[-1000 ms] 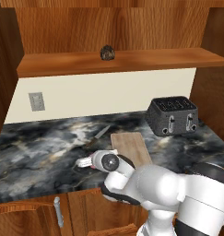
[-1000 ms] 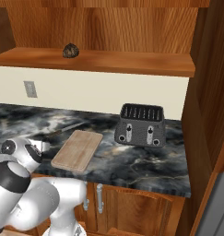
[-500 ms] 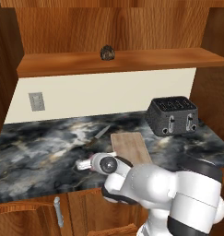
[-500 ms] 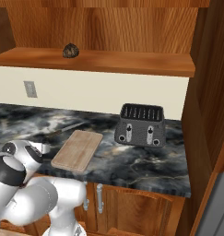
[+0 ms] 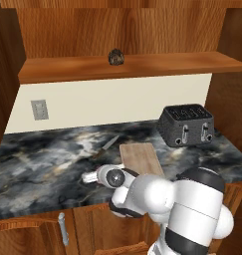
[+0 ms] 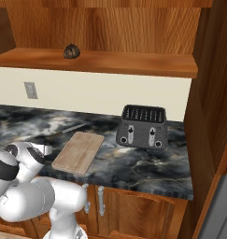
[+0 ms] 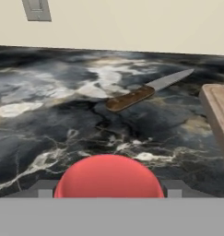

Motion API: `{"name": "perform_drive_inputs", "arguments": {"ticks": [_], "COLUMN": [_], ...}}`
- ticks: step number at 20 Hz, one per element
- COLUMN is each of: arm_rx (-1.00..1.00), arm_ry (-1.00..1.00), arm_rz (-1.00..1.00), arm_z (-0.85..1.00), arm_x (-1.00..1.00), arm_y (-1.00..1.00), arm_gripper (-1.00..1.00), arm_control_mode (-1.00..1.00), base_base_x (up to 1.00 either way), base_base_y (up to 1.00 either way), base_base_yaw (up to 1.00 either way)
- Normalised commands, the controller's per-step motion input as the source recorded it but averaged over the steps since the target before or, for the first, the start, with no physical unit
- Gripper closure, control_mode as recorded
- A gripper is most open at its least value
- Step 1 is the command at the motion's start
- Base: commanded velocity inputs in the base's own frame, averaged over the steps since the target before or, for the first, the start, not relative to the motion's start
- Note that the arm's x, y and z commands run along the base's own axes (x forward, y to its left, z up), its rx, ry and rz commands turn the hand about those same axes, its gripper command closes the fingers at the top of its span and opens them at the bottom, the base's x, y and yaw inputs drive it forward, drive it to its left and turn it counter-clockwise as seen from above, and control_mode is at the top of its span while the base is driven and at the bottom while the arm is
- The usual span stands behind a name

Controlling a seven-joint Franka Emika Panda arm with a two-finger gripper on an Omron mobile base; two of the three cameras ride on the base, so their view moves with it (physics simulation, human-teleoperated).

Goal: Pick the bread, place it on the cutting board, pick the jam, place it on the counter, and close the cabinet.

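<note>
**Jam at the gripper over dark marble, bread up on the cabinet shelf**

Along the back of the kitchen runs a cream wall with a grey outlet plate point(image 5: 39, 109), and below it the worktop point(image 5: 43, 159), a long slab of dark grey-black marble streaked with white and tan veins, glossy and smooth. Above, the open cabinet point(image 5: 127, 30) is reddish-brown wood with flowing grain; its inner shelf point(image 5: 157, 64) is a plain flat plank. The bread point(image 5: 115, 57), a small dark, rough, speckled lump, sits on that shelf near its middle, well apart from everything below.

On the worktop lies the cutting board point(image 6: 79, 151), a light tan rectangle with rounded corners and fine grain, lying flat. To its right, apart from it, stands a black boxy toaster point(image 6: 143, 126) with 2 lever slots on its front and a ribbed top. A kitchen knife point(image 7: 145, 91) with a brown wooden handle and a grey blade lies flat on the marble, just left of the board.

The gripper point(image 5: 90, 177) is low over the worktop's front part, left of the board. In the hand view the jam point(image 7: 109, 177) shows as a smooth rounded red shape sitting right between the finger tips; whether they actually press on it cannot be told. Lower cabinet doors point(image 6: 133, 210) of the same wood carry grey bar handles.
</note>
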Motion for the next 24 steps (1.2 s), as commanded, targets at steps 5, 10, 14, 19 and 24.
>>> {"name": "perform_drive_inputs", "arguments": {"ticks": [5, 10, 14, 19, 24], "arm_rx": [0.00, 0.00, 0.00, 0.00, 0.00], "arm_ry": [-0.02, -0.03, 0.00, 0.00, 0.00], "arm_rz": [0.00, 0.00, 0.00, 0.00, 0.00], "arm_z": [-0.08, -0.13, -0.14, -0.20, -0.02], "arm_x": [0.15, 0.15, 0.04, 0.00, 0.00], "arm_y": [0.00, 0.00, 0.00, 0.00, 0.00], "arm_gripper": [1.00, 1.00, 1.00, 1.00, 1.00], "arm_control_mode": [-1.00, -1.00, -1.00, -1.00, -1.00], "base_base_x": [0.00, 0.00, 0.00, 0.00, 0.00], "base_base_y": [0.00, 0.00, 0.00, 0.00, 0.00], "base_base_yaw": [0.00, 0.00, 0.00, 0.00, 0.00]}}
